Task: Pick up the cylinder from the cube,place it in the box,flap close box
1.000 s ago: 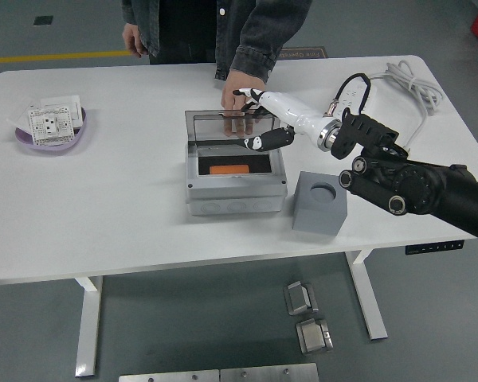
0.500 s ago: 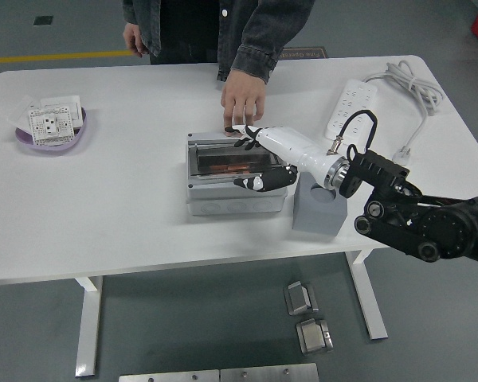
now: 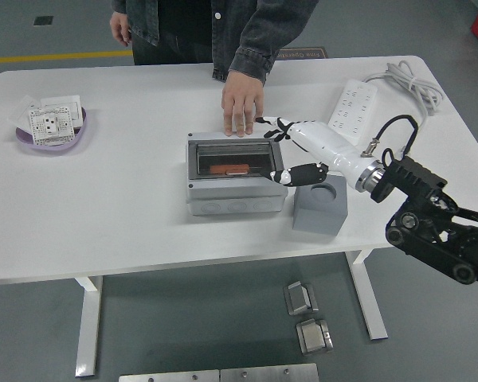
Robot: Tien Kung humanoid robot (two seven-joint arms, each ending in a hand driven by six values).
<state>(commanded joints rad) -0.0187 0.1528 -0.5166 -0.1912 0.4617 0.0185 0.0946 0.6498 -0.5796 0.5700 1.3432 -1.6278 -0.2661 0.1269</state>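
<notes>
The grey box (image 3: 236,197) stands mid-table with its clear flap (image 3: 235,160) down over the top. An orange cylinder (image 3: 228,169) shows through the flap inside. The grey cube (image 3: 319,209) with an empty round hole sits right of the box. My right hand (image 3: 287,151), white with black fingertips, hovers open at the box's right edge, holding nothing. A person's fingertips rest on the box's back edge. My left arm is out of view.
A purple dish (image 3: 24,139) with white socket parts sits at the far left. A white power strip (image 3: 352,103) and its cable lie at the back right. The person stands at the far side.
The flap went from raised to closed over the box. My right hand pressed it down, then pulled back to the right. The person's hand stayed at the box's back edge.
</notes>
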